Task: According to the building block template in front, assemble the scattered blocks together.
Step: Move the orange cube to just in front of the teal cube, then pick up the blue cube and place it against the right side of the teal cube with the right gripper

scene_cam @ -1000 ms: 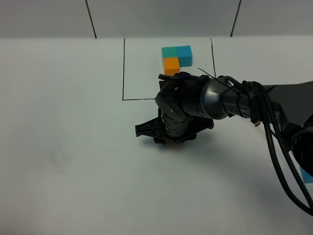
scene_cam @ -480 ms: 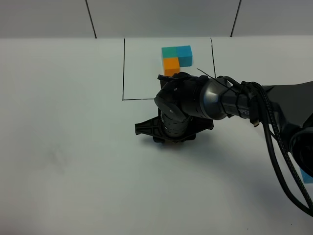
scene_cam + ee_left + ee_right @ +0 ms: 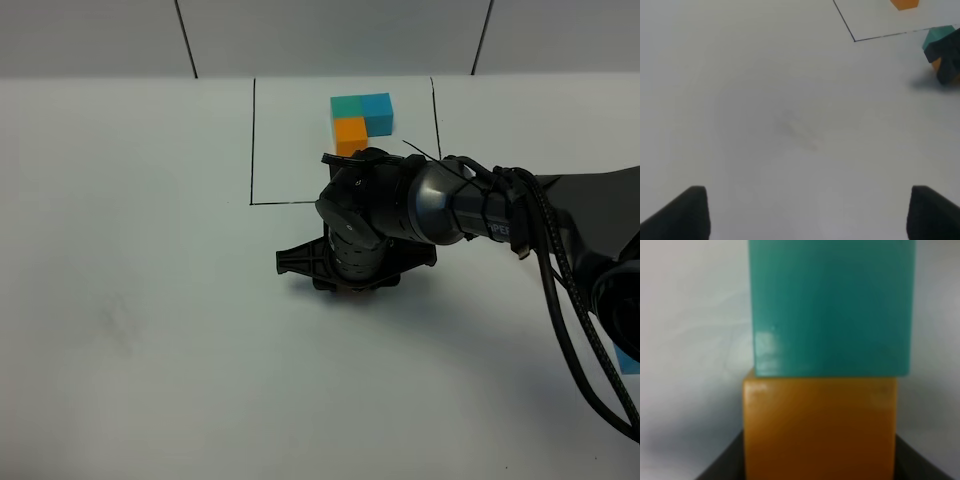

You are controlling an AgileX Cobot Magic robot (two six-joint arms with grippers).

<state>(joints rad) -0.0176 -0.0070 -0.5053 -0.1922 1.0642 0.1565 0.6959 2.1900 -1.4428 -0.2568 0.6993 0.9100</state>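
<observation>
Scattered blocks point(image 3: 939, 39): teal cube point(image 3: 832, 305) touching orange cube point(image 3: 820, 430) near the middle of the table point(image 3: 140, 380), blurred close up, hidden from above under right gripper point(image 3: 350, 275), its jaws closed, tips unseen, light blue cube point(image 3: 629, 361) cut off at right table edge, left gripper point(image 3: 809, 217) spread wide, empty

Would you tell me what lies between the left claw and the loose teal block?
Only bare table separates left claw and teal block, per the left wrist view.
</observation>
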